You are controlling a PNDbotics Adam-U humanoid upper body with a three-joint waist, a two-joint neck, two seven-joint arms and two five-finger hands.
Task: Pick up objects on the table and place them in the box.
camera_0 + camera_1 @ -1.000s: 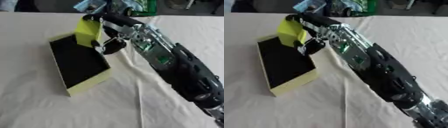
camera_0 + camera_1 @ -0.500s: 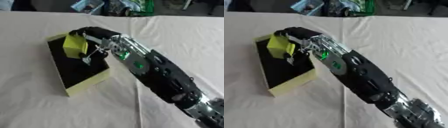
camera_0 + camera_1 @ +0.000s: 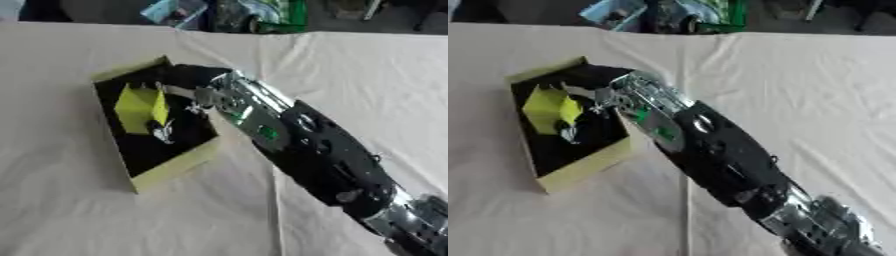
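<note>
1. The table (image 3: 367,65), under a creased white cloth, is carrying everything here. The creases could be a hazard: if the box is nudged, the cloth may be bunching beneath it and letting it slide or turn.

2. The right arm (image 3: 306,145) is reaching in from the lower right and lying across the box's far-right wall. The forearm is sitting very near that wall, so a sideways exit risks dragging or tipping the box; lifting straight up first looks safer.

3. The box (image 3: 171,167), yellow-green outside and black inside, is lying askew on the cloth, open side up. It looks light, so any catch on its rim is likely to shift it.

4. The right hand (image 3: 188,92) is hanging inside the box, fingers spreading off the yellow block at its right side. Whether the thumb is pressing the far face I cannot tell. Opening too little could mean the block clinging to a finger and riding back out.

5. The yellow block (image 3: 140,107) is sitting within the box walls, tilted; I cannot tell whether it is touching the floor. Released from a height, it may be tumbling against the wall.

6. The left hand is showing in neither view.
</note>
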